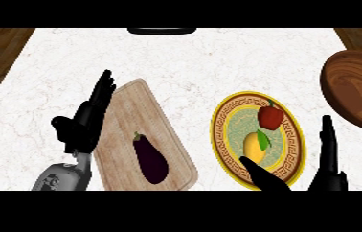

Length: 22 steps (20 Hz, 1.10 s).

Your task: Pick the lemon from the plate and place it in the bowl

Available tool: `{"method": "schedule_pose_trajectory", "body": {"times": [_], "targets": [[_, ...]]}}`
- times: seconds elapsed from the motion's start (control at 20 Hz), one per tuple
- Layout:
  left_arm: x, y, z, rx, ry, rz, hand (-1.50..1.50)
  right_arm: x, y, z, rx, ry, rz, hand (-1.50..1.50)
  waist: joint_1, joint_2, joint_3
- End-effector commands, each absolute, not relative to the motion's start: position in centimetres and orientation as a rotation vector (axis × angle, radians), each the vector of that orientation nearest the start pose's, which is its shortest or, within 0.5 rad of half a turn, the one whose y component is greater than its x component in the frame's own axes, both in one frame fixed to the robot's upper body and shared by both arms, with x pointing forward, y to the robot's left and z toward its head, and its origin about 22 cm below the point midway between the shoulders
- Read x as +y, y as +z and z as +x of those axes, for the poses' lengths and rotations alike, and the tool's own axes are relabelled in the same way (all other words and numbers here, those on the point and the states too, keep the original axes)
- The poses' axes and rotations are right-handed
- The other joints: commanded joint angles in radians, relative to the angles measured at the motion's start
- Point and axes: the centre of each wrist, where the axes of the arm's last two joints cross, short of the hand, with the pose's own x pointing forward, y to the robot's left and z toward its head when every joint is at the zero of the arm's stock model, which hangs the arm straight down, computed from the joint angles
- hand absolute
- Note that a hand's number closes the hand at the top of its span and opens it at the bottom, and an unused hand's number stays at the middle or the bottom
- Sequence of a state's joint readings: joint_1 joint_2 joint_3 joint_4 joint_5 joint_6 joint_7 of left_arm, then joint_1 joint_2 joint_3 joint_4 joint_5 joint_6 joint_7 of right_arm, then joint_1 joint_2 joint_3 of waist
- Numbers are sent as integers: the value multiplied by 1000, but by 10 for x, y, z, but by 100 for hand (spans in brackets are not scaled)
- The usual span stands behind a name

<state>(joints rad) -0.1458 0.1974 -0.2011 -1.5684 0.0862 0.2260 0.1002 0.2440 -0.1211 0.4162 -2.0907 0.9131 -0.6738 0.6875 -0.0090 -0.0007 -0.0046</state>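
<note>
white marble counter (212, 53), you see the bowl (346, 89) cut by the right edge; left hand (81, 125) and right hand (327, 149) both released.

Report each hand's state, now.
Left hand: open, fingers straight, holding nothing.
Right hand: open, thumb over the plate rim, lemon not yet held.
</note>
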Motion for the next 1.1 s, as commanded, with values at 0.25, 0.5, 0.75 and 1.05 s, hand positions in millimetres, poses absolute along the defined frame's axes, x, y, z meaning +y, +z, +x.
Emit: {"method": "schedule_pose_trajectory", "body": {"times": [0.25, 0.5, 0.75, 1.05], "targets": [[211, 46, 284, -1591, -117, 60, 0, -164, 114, 167, -1164, 9, -832, -150, 7, 1, 4], [217, 32, 265, -1585, -129, 73, 0, -163, 106, 188, -1118, 41, -795, -150, 12, 0, 5], [214, 8, 266, -1597, -108, 79, 0, -178, 79, 169, -1123, 39, -752, -150, 6, 0, 5], [215, 17, 277, -1595, -117, 73, 0, -177, 89, 162, -1234, -15, -703, -150, 5, 0, 5]]}}
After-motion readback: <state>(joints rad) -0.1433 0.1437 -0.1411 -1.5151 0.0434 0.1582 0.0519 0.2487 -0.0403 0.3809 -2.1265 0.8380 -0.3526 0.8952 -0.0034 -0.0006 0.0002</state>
